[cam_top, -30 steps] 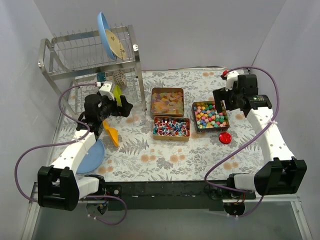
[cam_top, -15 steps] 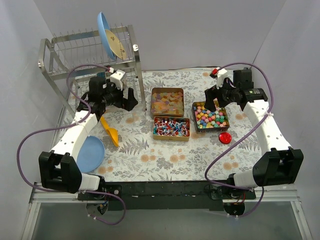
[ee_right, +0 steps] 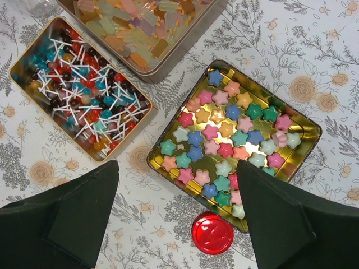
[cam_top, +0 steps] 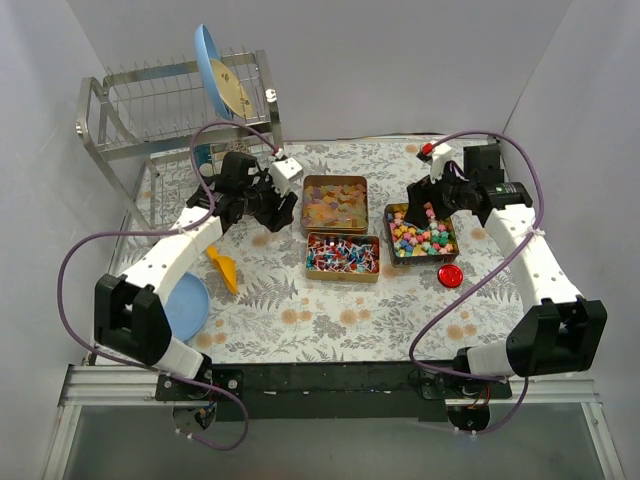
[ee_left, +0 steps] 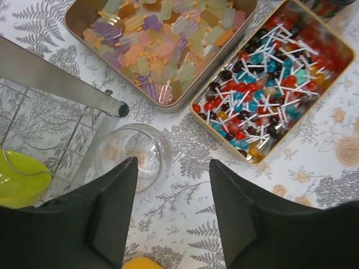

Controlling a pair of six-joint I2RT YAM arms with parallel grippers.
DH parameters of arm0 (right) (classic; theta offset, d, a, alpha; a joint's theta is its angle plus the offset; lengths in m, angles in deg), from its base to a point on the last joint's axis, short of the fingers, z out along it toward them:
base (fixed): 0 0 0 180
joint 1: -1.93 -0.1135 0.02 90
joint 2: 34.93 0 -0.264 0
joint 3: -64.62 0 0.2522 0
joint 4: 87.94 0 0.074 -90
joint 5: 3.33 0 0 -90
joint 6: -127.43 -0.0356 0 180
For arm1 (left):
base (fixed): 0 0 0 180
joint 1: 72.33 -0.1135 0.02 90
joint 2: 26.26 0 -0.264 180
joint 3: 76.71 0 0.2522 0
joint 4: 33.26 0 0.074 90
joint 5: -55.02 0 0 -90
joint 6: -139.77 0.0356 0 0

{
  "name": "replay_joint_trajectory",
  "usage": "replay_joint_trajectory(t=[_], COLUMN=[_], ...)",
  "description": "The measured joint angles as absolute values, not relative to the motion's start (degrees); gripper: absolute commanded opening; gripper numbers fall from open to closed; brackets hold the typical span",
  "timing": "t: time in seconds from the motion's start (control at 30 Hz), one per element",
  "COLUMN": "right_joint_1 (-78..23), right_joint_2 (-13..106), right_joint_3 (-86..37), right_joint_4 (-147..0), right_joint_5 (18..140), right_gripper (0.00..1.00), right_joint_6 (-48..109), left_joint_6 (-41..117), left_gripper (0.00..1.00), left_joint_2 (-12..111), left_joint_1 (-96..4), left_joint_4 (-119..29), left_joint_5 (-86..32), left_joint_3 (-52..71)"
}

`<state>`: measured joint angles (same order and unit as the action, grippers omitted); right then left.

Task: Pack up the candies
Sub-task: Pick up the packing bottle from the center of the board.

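Three open tins hold the candies. The bright star-shaped candies fill a gold tin. The red, blue and white stick pieces lie in the middle tin. The pale flat pieces lie in the far tin. My left gripper is partly open and empty above the cloth, beside an empty glass jar, left of the tins. My right gripper is open and empty, hovering over the star tin's near edge.
A round red lid lies just in front of the star tin. An orange scoop and a blue plate lie at the left. A metal dish rack stands at the back left, with a yellow-green bowl under it.
My left arm has swung right, from beside the rack toward the tins. My right arm has moved a little left and forward over the star tin. My right gripper stays open; my left has partly closed.
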<state>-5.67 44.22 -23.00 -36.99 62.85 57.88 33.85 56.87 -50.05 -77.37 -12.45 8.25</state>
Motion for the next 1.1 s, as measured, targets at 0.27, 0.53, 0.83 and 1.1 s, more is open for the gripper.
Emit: replay_joint_trajectory(t=[0.27, 0.53, 0.83, 1.1], right_joint_1=[-5.67, -5.67, -5.67, -5.67], right_joint_2=[42.28, 42.28, 42.28, 42.28], right_joint_3=[-20.14, -20.05, -20.05, -20.05], right_joint_4=[-37.6, -38.19, -38.19, -37.14], right_joint_5=[62.5, 62.48, 62.46, 64.78], right_gripper=[0.93, 0.93, 0.93, 0.93], right_joint_6=[57.77, 57.77, 57.77, 59.15], left_joint_6=[36.15, 36.21, 36.67, 39.93], left_gripper=[0.41, 0.26, 0.03, 0.0], left_joint_2=[63.89, 65.83, 68.26, 67.67], left_joint_1=[-49.87, -49.7, -49.65, -49.65], left_joint_4=[-80.47, -81.8, -83.66, -89.3], left_joint_5=[-17.72, -19.43, -19.58, -16.5], left_joint_3=[10.96, 11.18, 12.19, 16.01])
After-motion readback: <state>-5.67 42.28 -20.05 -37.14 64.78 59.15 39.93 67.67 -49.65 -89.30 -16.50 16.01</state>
